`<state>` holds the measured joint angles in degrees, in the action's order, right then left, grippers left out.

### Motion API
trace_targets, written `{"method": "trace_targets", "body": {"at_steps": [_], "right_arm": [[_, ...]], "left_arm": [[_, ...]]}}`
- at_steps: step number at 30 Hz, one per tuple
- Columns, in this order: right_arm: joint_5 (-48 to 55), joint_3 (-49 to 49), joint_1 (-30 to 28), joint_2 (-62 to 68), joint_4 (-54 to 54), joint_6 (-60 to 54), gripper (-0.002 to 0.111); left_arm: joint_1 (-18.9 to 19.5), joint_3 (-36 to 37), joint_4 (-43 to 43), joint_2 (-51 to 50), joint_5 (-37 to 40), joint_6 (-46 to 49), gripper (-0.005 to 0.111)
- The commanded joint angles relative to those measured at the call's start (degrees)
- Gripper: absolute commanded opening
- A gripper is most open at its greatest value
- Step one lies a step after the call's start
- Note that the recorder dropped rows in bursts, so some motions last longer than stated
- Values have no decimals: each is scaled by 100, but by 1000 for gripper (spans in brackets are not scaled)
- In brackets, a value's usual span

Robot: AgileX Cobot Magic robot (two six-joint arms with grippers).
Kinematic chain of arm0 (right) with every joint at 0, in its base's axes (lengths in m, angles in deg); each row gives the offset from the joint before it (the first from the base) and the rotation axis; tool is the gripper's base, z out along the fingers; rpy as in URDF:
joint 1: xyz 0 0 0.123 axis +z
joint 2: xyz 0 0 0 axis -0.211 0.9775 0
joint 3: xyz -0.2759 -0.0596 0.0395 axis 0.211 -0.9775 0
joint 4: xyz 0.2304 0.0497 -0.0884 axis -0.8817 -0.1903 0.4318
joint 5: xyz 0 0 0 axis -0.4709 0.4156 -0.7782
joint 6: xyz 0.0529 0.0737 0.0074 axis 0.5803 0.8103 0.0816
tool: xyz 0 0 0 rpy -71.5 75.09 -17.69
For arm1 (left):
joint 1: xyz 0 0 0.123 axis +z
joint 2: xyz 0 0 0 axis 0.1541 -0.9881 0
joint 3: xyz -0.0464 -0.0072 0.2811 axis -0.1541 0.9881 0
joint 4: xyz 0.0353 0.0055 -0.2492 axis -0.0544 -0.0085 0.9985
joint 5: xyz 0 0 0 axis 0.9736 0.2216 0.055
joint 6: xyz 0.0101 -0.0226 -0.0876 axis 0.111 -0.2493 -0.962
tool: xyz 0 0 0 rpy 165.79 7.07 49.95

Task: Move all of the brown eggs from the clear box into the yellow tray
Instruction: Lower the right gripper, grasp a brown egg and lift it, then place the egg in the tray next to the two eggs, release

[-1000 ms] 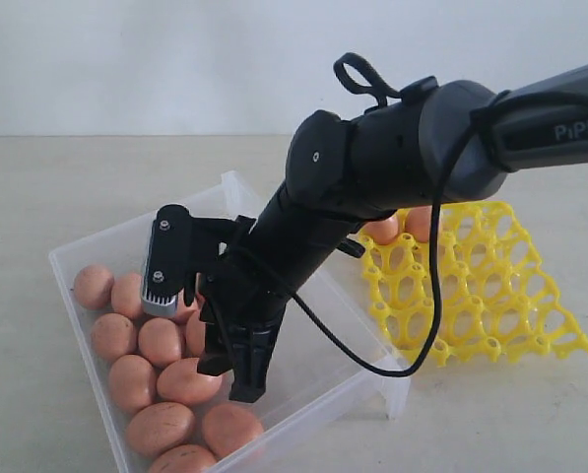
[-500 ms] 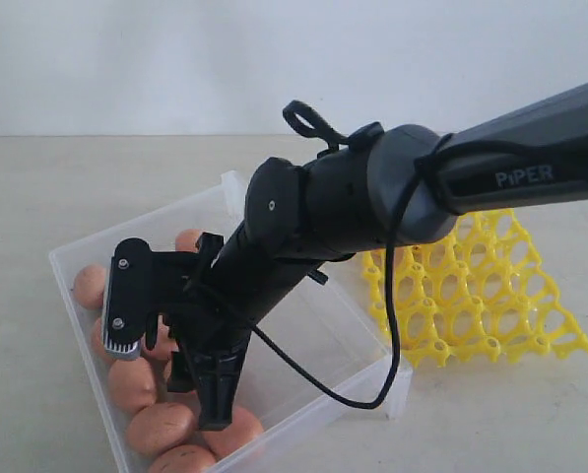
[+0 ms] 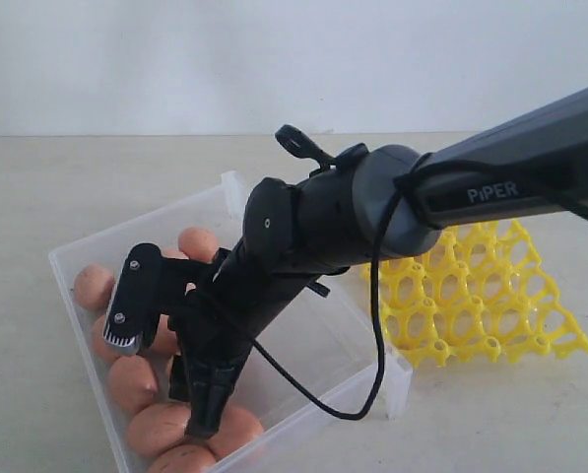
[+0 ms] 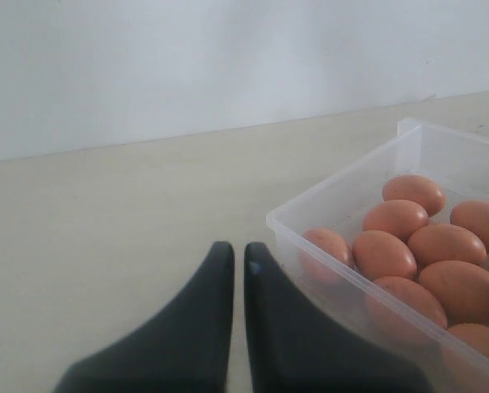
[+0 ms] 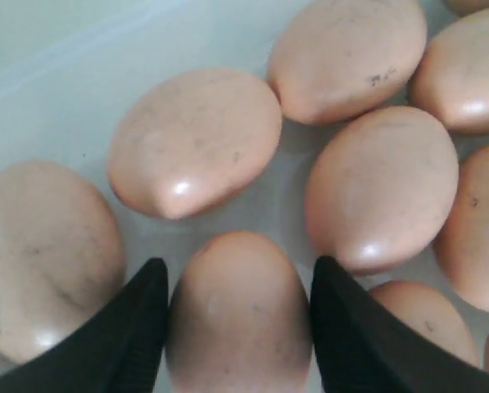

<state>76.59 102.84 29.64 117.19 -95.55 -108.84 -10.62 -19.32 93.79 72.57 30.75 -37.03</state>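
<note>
Several brown eggs (image 3: 94, 286) lie crowded at the left end of the clear box (image 3: 308, 406). My right gripper (image 3: 163, 389) reaches down into that box from the right. In the right wrist view the right gripper (image 5: 240, 262) is open, with one black finger on each side of a single brown egg (image 5: 236, 319) that lies on the box floor among the others. The yellow tray (image 3: 490, 305) stands to the right of the box, and the arm hides its far side. My left gripper (image 4: 237, 250) is shut and empty, hovering over the table just outside the box corner (image 4: 334, 266).
A beige table (image 3: 37, 187) runs back to a plain white wall. The right half of the box floor (image 3: 318, 340) holds no eggs. The right arm's black cable (image 3: 372, 325) loops down over the box's near right corner.
The right arm has swung left and dropped lower into the box, so its open fingers now straddle one egg. The eggs have stayed in place.
</note>
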Motion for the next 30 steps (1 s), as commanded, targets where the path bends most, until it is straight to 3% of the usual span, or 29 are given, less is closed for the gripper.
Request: {"method": "trace_targets", "body": {"at_steps": [1, 7, 12, 16, 21, 26, 30], "right_arm": [[-25, 28, 0, -487, -75, 750, 0], [-288, 28, -95, -1123, -257, 2393, 0], [-342, 18, -627, -1166, -1737, 2334, 0], [-365, -254, -1165, -1440, -3414, 1055, 0], [-342, -1420, -1957, -2265, -6168, -1399, 0], [21, -2738, -3134, -3161, -6403, -2902, 0], [614, -3134, -4301, -3549, -6403, -3617, 0]], "left_arm": [[-30, 21, 40, 15, -50, 6, 4], [-30, 21, 40, 15, -50, 6, 4], [-30, 21, 40, 15, -50, 6, 4], [-30, 21, 40, 15, -50, 6, 4], [-30, 21, 40, 15, -50, 6, 4], [-18, 21, 40, 15, -50, 6, 4], [-18, 21, 40, 15, -50, 6, 4]]}}
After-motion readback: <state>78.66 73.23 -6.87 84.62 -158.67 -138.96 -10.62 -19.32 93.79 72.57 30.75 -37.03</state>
